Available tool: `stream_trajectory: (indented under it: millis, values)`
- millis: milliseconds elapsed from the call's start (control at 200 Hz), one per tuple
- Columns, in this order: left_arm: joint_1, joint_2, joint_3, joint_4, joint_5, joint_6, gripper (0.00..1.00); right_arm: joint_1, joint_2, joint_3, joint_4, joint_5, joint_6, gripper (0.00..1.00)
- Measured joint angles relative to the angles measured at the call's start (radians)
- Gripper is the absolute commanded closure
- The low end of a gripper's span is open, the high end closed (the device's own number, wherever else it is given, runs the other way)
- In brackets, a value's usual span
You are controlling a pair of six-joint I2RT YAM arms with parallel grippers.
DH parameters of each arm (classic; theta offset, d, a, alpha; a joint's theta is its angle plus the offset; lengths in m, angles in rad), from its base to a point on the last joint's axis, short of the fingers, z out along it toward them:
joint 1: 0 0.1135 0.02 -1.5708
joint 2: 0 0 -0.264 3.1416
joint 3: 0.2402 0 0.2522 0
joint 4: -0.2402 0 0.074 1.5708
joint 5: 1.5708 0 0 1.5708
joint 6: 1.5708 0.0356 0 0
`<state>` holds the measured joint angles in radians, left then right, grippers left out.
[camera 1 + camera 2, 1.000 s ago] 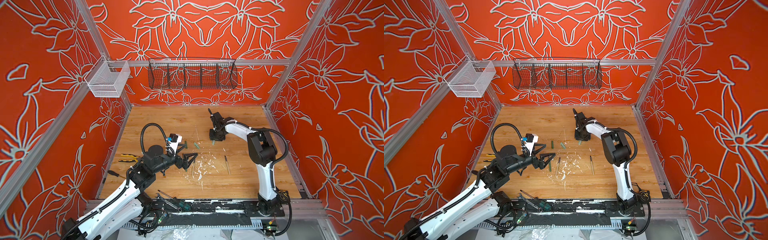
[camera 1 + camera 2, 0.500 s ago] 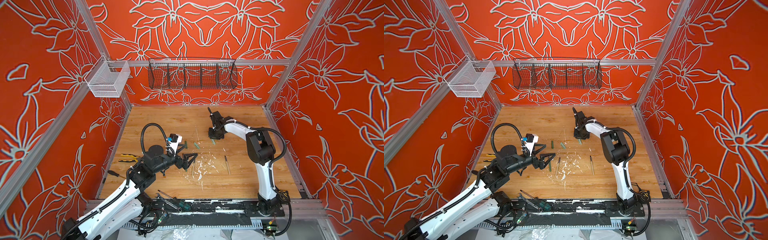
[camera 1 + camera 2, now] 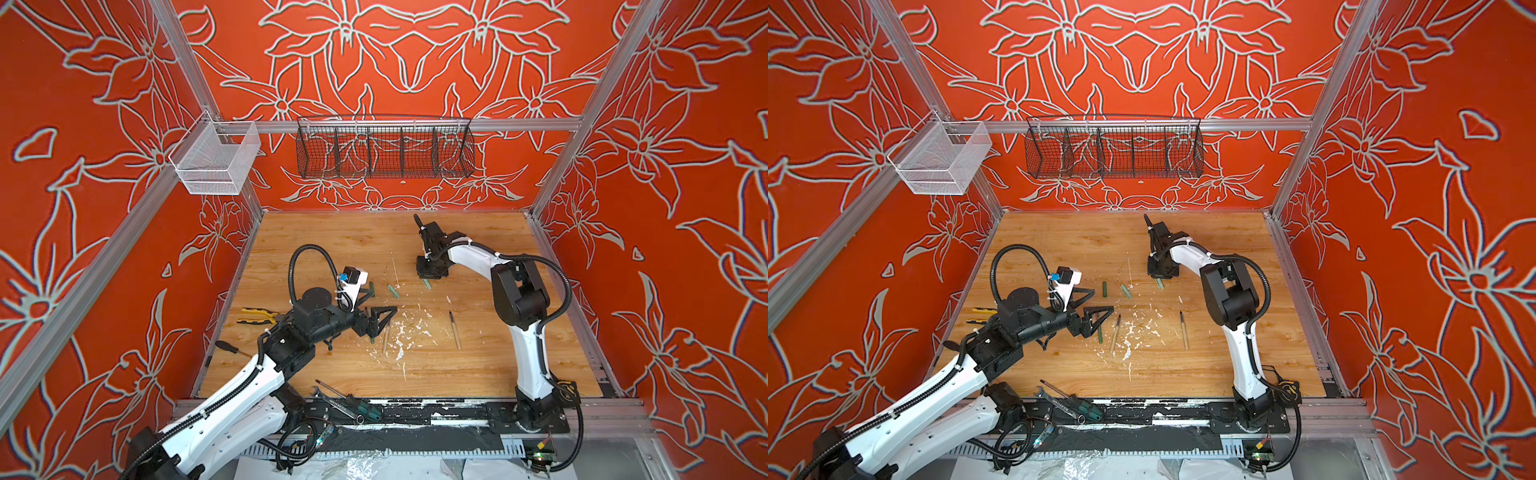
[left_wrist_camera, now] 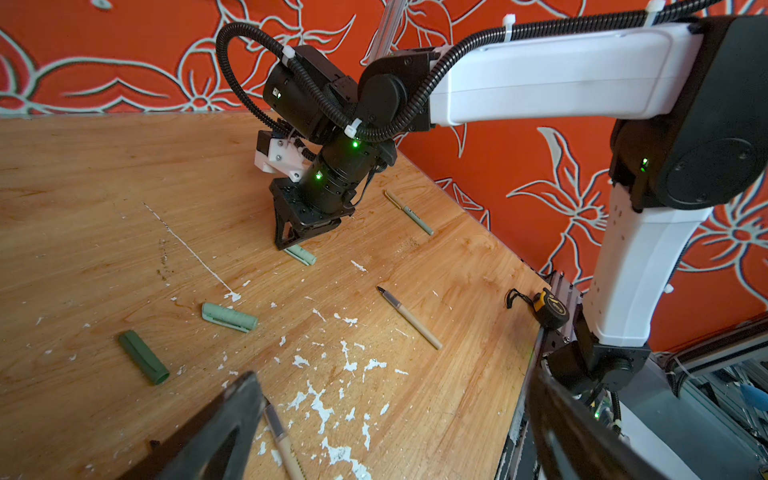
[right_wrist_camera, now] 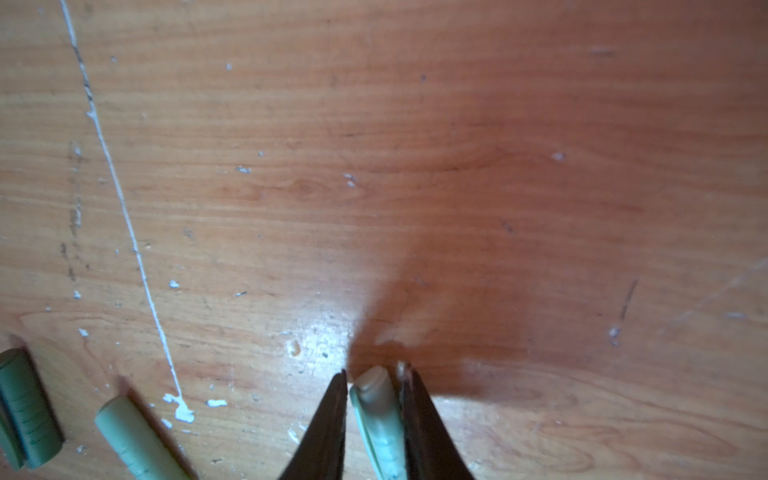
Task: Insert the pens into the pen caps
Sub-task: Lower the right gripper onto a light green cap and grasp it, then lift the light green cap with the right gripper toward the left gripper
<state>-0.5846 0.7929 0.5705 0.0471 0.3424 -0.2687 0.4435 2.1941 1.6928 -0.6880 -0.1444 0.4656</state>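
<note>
Since a second ago: right gripper (image 3: 430, 277) narrowed onto pale green cap (image 3: 427, 284); left arm shifted slightly right.
Top views: left gripper (image 3: 1104, 300) spread wide above green pen (image 3: 1099, 332); beige pen (image 3: 1115, 328) just beside.
Left wrist: dark green cap (image 4: 143, 362) loose on table (image 4: 104, 174).
Right wrist: fingers (image 5: 328, 419) clamp pale green cap on both sides (cap lying on table).

Between the jaws of the right gripper (image 5: 374, 370), your pale cap (image 5: 380, 419) runs off the picture's edge, blurred.
</note>
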Motion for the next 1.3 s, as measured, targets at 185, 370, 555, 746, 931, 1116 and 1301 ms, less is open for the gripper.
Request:
stream_trajectory:
  millis: [185, 370, 555, 746, 931, 1116, 1301]
  values:
    - [0.000, 0.021, 0.000, 0.010, 0.005, -0.004, 0.03, 0.000, 0.014, 0.027, -0.034, 0.001, -0.031, 0.79]
    - [0.000, 0.002, 0.000, 0.008, 0.006, -0.008, 0.03, 0.000, 0.014, 0.027, -0.036, 0.001, -0.047, 0.80]
    - [0.000, -0.026, 0.000, 0.005, 0.006, -0.009, 0.03, 0.000, -0.001, 0.004, -0.035, 0.005, -0.061, 0.82]
    - [0.000, -0.019, 0.000, 0.003, 0.007, -0.013, 0.03, 0.000, -0.020, -0.019, -0.032, 0.005, -0.067, 0.83]
    - [0.000, -0.019, 0.000, -0.005, 0.007, -0.014, 0.03, 0.000, -0.051, -0.066, -0.030, 0.005, -0.070, 0.83]
    - [0.000, -0.018, 0.000, -0.009, 0.006, -0.016, 0.03, 0.000, -0.098, -0.133, -0.035, 0.027, -0.094, 0.83]
    - [0.000, 0.002, 0.000, -0.008, 0.008, -0.019, 0.03, -0.001, -0.144, -0.200, -0.036, 0.032, -0.109, 0.84]
